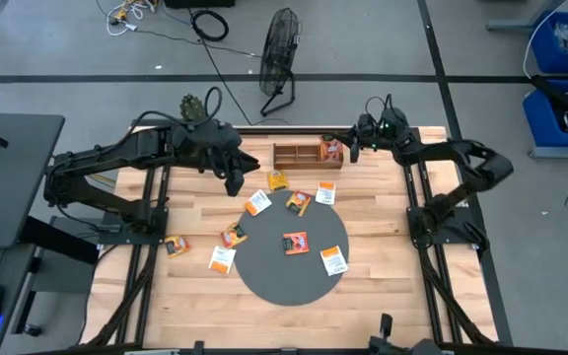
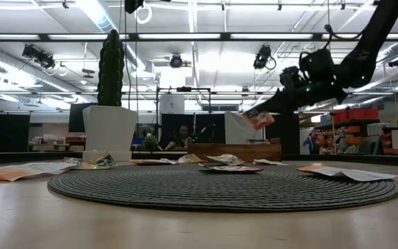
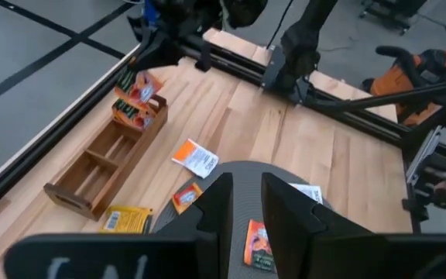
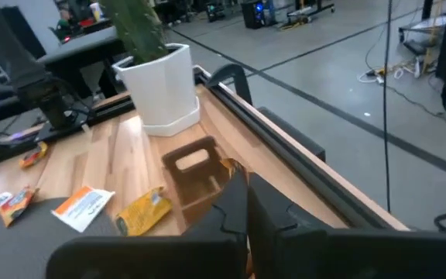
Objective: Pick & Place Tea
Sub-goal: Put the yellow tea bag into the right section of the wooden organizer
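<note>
R gripper (image 1: 349, 148) hung over the wooden tray's (image 1: 294, 156) R end, pinched on an orange tea sachet (image 2: 260, 120). One sachet (image 3: 133, 113) already lay in that end compartment. L gripper (image 1: 235, 183) hovered just L of tray, fingers narrowly apart, empty. Others (image 1: 295, 243) lay on round mat (image 1: 274, 281) below tray.

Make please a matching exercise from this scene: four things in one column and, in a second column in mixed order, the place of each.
Things
1. yellow sachet
2. fan
3. right gripper
4. red-orange sachet

Places
A. in the middle of the round dark mat
B. on the floor beyond the table
C. over one end of the wooden tray, holding a tea sachet
D. on bare wood between the tray and the mat

Pairs: 1-D, 2-B, 3-C, 4-A
</note>
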